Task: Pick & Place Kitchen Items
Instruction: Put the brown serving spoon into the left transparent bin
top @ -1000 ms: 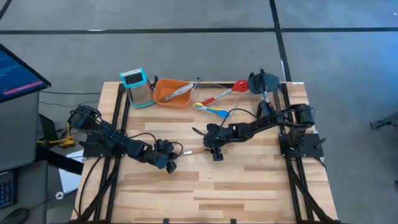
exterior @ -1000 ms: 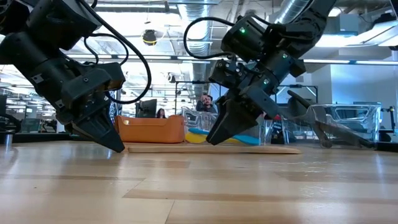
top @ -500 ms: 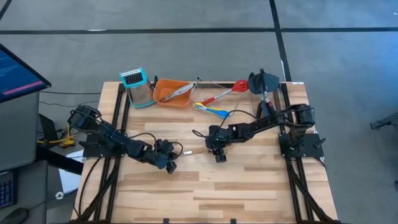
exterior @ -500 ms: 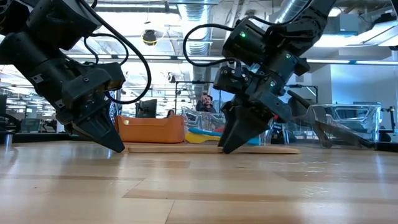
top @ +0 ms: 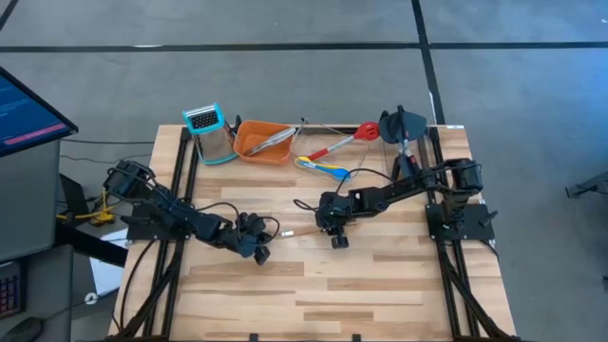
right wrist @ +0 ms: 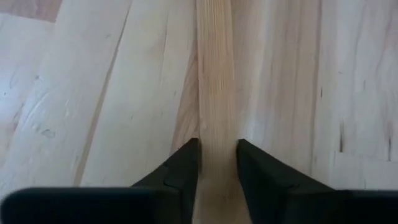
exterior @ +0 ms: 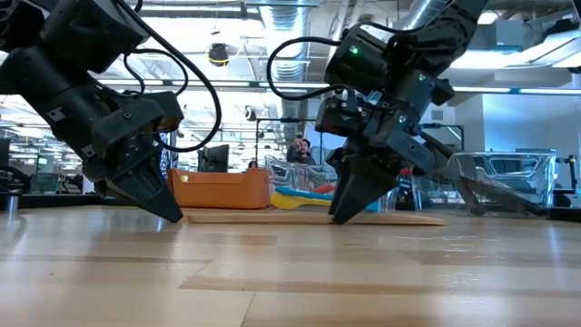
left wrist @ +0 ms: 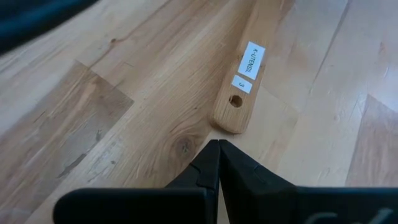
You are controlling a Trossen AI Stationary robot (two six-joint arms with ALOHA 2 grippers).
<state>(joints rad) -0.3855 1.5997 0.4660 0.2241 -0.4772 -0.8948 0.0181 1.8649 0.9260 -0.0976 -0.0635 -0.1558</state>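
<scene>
- Wooden spatula (right wrist: 214, 74): lying flat on table (top: 399, 285), handle being straddled by R gripper (right wrist: 217, 163), fingers down at the wood, one each side.
- R gripper: partly open, grip not yet confirmed; closure is best being finished square across handle before any lift.
- L gripper (left wrist: 218, 163): being held fully closed, empty, tip just short of handle's holed, labelled end.
- Risk: thin flat piece may be slipping if lifted early.
</scene>
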